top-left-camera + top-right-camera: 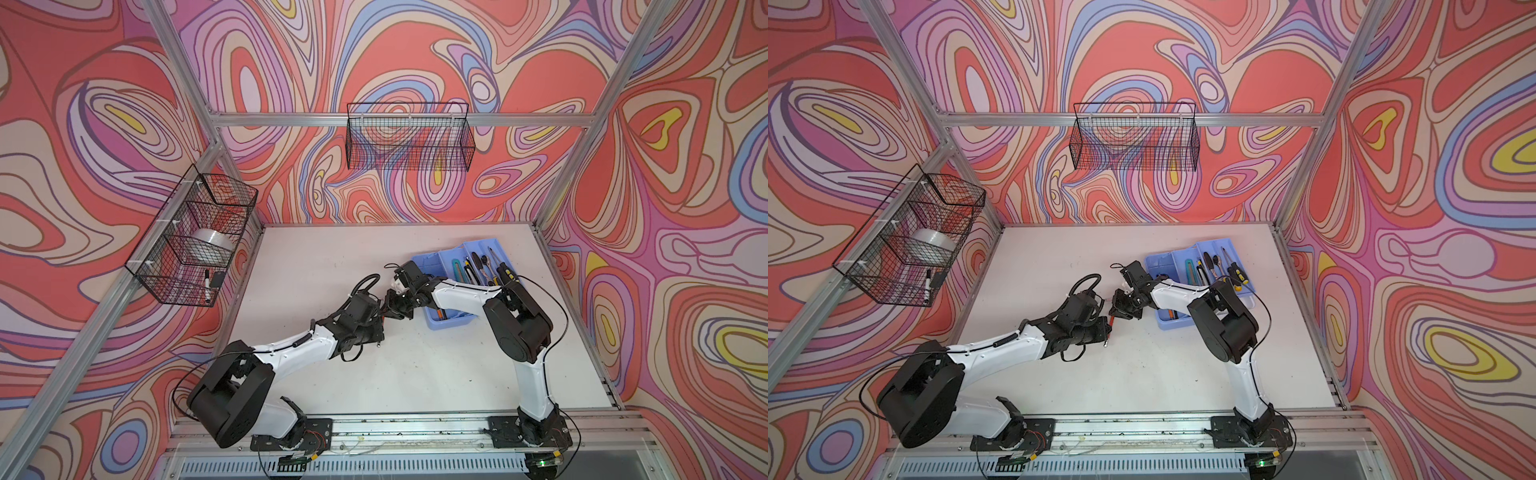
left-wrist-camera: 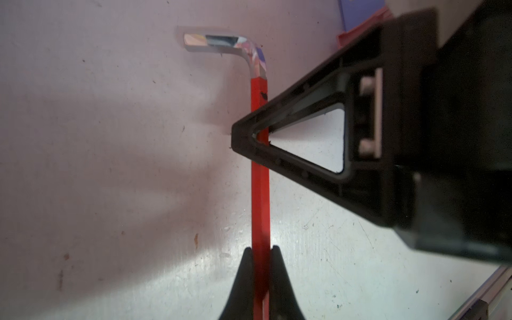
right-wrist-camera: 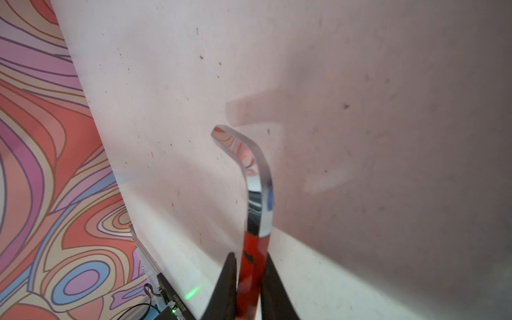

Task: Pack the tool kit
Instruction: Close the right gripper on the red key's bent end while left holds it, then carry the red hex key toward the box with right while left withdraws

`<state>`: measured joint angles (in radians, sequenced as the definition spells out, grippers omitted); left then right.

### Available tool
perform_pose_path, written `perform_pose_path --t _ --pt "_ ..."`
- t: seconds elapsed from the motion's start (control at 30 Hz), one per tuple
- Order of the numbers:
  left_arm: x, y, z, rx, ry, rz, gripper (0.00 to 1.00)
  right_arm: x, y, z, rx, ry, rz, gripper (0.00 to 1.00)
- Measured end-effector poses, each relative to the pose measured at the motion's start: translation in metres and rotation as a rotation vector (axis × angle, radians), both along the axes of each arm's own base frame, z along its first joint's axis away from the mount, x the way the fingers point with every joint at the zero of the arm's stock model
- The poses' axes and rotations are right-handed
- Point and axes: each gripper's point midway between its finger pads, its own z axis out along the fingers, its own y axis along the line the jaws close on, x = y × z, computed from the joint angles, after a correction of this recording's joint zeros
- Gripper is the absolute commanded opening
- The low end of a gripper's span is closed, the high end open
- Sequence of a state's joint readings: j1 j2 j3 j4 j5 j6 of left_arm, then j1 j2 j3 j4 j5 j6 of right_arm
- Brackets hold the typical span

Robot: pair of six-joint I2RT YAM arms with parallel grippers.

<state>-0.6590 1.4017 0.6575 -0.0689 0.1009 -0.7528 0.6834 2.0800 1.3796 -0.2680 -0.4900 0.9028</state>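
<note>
One white table is seen, with the blue tray at two o'clock. At its centre the left gripper and right gripper are both clamped on the red hex key, its long axis laid roughly six-to-twelve, chrome bend beyond the right gripper.

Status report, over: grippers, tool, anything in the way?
Grippers: left gripper and right gripper both shut on red hex key. Key held off table, beside blue tray. No obstruction seen.
</note>
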Motion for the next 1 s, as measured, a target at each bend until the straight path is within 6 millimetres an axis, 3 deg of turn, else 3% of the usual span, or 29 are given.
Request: perform_pose_path --t 0.3,0.4,0.57,0.7,0.8,0.87,1.0 --pt "0.000 0.000 0.000 -0.017 -0.008 0.013 0.00 0.001 0.003 0.002 0.022 0.002 -0.009 0.00" --pt "0.001 0.001 0.000 -0.017 -0.009 0.015 0.05 0.001 0.003 0.002 0.022 -0.001 -0.010 0.00" --pt "0.001 0.002 0.007 -0.020 -0.028 0.013 0.38 0.003 0.002 0.010 0.016 -0.037 0.000 0.00" --pt "0.003 0.004 0.023 -0.030 -0.071 0.018 0.69 0.004 -0.004 0.022 -0.019 -0.085 0.021 0.00" --pt "0.003 0.008 0.036 -0.037 -0.107 0.032 0.86 0.006 -0.008 0.036 -0.047 -0.132 0.039 0.00" --pt "0.004 0.011 0.045 -0.041 -0.134 0.039 0.95 0.008 -0.011 0.049 -0.064 -0.167 0.051 0.00" --pt "0.005 0.019 0.061 -0.037 -0.184 0.065 1.00 0.014 -0.019 0.084 -0.089 -0.255 0.076 0.00"
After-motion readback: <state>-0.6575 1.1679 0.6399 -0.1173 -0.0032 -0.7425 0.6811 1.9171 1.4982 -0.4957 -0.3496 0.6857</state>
